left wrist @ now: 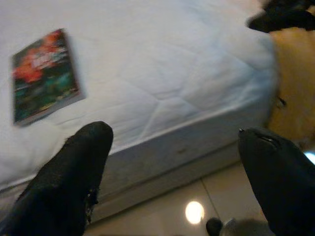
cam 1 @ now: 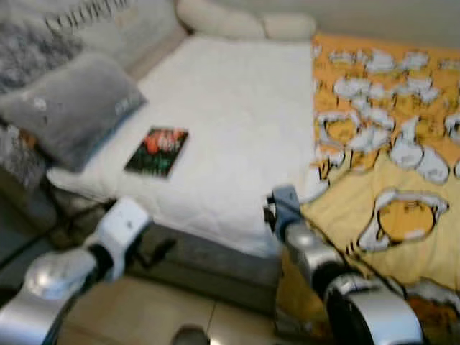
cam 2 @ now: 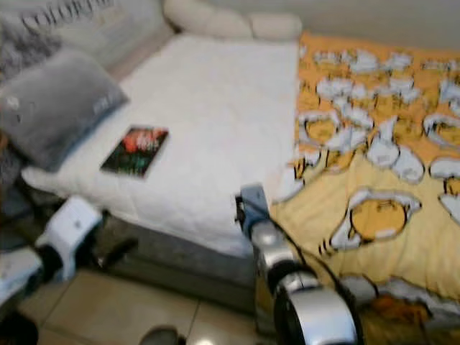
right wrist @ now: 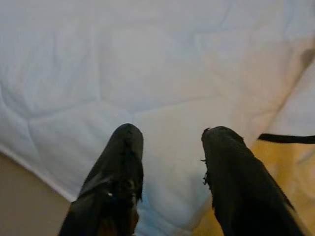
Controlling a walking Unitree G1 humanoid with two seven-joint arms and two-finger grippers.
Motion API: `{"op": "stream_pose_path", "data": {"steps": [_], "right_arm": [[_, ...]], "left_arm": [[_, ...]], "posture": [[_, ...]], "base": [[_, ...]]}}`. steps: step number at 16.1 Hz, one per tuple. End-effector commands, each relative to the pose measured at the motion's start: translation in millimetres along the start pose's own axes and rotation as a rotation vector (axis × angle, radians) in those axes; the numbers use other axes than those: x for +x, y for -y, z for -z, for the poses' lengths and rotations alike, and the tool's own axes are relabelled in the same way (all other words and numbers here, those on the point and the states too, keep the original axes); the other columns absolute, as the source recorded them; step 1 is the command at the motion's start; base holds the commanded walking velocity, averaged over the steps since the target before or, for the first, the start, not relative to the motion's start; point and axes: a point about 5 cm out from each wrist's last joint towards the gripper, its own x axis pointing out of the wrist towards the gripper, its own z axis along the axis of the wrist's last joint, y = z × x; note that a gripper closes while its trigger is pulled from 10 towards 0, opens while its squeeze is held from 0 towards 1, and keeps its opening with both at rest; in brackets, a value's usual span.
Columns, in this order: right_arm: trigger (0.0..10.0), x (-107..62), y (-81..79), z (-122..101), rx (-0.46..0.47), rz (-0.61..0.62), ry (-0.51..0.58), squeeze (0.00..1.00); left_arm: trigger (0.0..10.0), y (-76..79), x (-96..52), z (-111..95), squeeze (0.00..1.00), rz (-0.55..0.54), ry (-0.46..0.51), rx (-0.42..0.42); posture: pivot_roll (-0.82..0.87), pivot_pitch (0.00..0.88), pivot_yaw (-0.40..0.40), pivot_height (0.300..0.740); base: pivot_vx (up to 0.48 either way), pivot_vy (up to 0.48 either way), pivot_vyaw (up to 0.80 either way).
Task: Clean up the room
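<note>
A book (cam 1: 156, 151) with a dark red and green cover lies flat on the white quilted mattress (cam 1: 237, 115), near its front left side. A grey pillow (cam 1: 72, 108) rests to the left of the book. A yellow cartoon-print blanket (cam 1: 388, 144) covers the right half of the bed. My left gripper (left wrist: 174, 132) hangs open above the bed's front edge, with the book (left wrist: 44, 73) ahead of it and nothing between its fingers. My right gripper (right wrist: 172, 132) is open and empty over the mattress's front edge, where the white cover meets the blanket.
Cream pillows (cam 1: 244, 21) lie at the head of the bed. The grey bed base (cam 1: 208, 266) stands above a beige tiled floor (cam 1: 144, 309). A patterned grey cushion (cam 1: 29, 50) leans at the far left behind the pillow.
</note>
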Motion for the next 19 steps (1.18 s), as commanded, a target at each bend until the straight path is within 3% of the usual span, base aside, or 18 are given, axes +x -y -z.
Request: {"op": "stream_pose_path", "data": {"steps": [1, 3, 6, 8, 14, 19], "right_arm": [[10.0, 1.6, 6.5, -11.0, 0.022, 0.027, 0.035, 1.00], [10.0, 0.3, 13.6, -14.4, 0.111, 0.011, 0.086, 1.00], [10.0, -5.2, 17.2, -11.2, 0.123, -0.059, 0.139, 1.00], [10.0, -23.2, 19.6, -7.2, 0.197, -0.129, 0.230, 1.00], [10.0, -49.2, 10.6, 1.9, 0.231, -0.139, 0.264, 1.00], [10.0, -52.2, 9.0, -3.6, 0.207, -0.135, 0.247, 1.00]], "left_arm": [[10.0, -1.1, -2.3, -0.9, 0.96, -0.048, 0.026, -0.035], [10.0, -1.6, 1.4, 1.3, 0.95, -0.143, 0.078, -0.092], [10.0, 4.0, 9.7, 4.4, 0.95, -0.173, 0.086, -0.133], [10.0, 8.4, 18.9, 4.2, 0.93, -0.215, 0.118, -0.185], [10.0, 3.6, 26.4, -3.3, 0.96, -0.243, 0.166, -0.195], [10.0, -0.2, 25.4, -1.8, 0.97, -0.263, 0.165, -0.191]], "posture": [[0.33, 0.074, -0.005, 0.740], [0.29, 0.000, -0.048, 0.740], [0.25, 0.000, -0.059, 0.740], [0.21, 0.000, -0.060, 0.740], [0.20, 0.000, -0.057, 0.740], [0.21, 0.000, -0.062, 0.740]], "base": [[0.000, 0.000, 0.00], [0.000, 0.000, 0.00], [0.000, 0.000, 0.00], [0.000, 0.000, 0.00], [0.052, 0.000, 0.13], [0.315, 0.000, 0.16]]}}
